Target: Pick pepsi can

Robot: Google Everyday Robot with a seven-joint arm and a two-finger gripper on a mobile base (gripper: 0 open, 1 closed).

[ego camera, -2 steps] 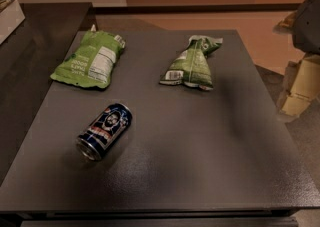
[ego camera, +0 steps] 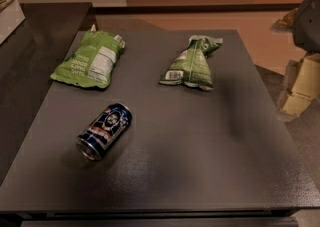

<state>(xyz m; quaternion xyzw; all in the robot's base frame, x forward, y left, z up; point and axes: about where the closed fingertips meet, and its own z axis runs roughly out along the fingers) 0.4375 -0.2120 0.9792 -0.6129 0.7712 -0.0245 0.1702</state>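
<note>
Nothing has moved: your end effector point(ego camera: 300, 87) stays at three o'clock, fully open; the dark blue cylindrical pepsi can point(ego camera: 104, 131) lies ungrasped at eight o'clock.

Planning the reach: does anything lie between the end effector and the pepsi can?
Nothing visible does. The end effector hangs beyond the table's right edge; the pepsi can lies on its side front-left, with bare table between. Both green bags lie farther back.
</note>
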